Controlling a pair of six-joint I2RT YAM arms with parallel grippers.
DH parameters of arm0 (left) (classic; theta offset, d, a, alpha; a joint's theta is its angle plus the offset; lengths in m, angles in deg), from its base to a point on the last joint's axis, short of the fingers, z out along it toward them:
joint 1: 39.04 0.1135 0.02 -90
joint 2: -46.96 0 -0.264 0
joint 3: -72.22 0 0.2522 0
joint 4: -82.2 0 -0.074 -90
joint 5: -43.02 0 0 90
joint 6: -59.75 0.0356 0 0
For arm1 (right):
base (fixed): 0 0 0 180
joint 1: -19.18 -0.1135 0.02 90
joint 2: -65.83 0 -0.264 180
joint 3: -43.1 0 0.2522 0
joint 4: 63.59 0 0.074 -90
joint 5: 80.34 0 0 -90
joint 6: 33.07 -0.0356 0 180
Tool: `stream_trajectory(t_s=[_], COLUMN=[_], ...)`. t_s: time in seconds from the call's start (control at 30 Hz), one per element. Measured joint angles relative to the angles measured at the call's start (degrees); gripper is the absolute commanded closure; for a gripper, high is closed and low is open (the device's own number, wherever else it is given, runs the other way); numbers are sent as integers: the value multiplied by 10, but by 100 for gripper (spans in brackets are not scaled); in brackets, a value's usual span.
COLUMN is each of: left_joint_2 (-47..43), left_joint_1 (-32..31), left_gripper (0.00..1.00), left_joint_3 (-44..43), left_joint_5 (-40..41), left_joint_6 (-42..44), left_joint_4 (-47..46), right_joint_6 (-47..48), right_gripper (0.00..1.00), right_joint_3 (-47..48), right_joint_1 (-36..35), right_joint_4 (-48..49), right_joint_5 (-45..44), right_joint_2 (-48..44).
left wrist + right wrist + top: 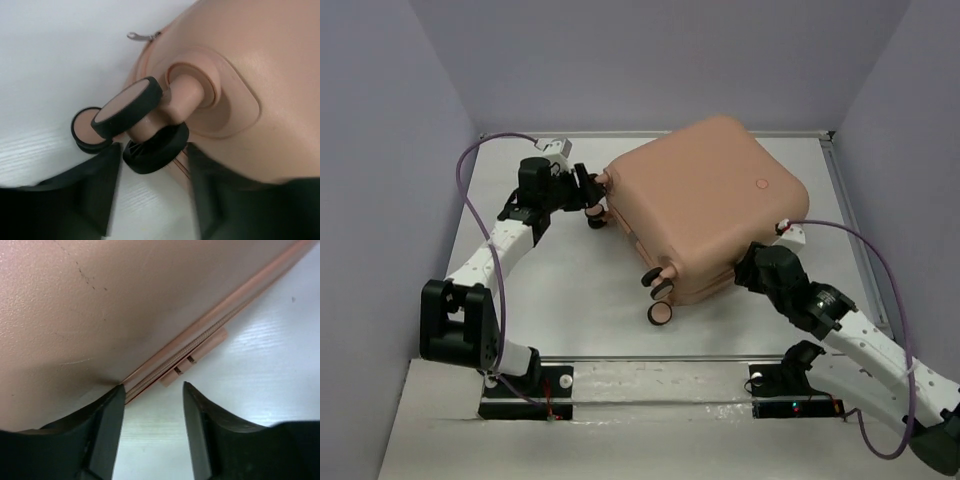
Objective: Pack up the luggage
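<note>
The luggage (710, 195) is a peach-pink hard-shell suitcase lying closed and flat on the white table, its caster wheels (658, 288) pointing to the left and front. My left gripper (588, 192) is closed on a caster wheel at the case's far-left corner. In the left wrist view, a black-and-pink caster wheel (156, 147) is gripped between its fingers (95, 185). My right gripper (745, 268) is open at the case's near right side. In the right wrist view its left finger (107, 415) is by the zipper seam (200, 342), below the shell (100, 300).
Grey walls close the table on the left, back and right. A silver zipper pull (137, 36) is attached to the case's zipper seam. A small pink tab (196, 359) sticks out under the seam. Purple cables (470, 205) loop off both arms.
</note>
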State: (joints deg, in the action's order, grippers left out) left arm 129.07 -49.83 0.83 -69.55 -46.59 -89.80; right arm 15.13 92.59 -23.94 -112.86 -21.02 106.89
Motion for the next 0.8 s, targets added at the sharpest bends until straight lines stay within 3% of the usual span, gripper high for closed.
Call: stream_trajectory(t_s=[0.1, 0.23, 0.43, 0.8], left_joint_2=[-29, -92, -168, -363], left_joint_1=[-13, -39, -65, -173], left_gripper=[94, 94, 94, 94], left_joint_3=[28, 69, 119, 250], left_joint_5=[3, 27, 89, 224], left_joint_6=[-21, -50, -83, -141], left_joint_4=[-2, 3, 18, 42], right_joint_6=[56, 103, 171, 265], right_gripper=[48, 48, 49, 46], right_joint_3=[-2, -1, 28, 136], right_joint_1=[103, 165, 194, 271], right_joint_4=[73, 137, 202, 253], right_joint_5=[53, 70, 86, 220], right_joint_2=[33, 78, 168, 324])
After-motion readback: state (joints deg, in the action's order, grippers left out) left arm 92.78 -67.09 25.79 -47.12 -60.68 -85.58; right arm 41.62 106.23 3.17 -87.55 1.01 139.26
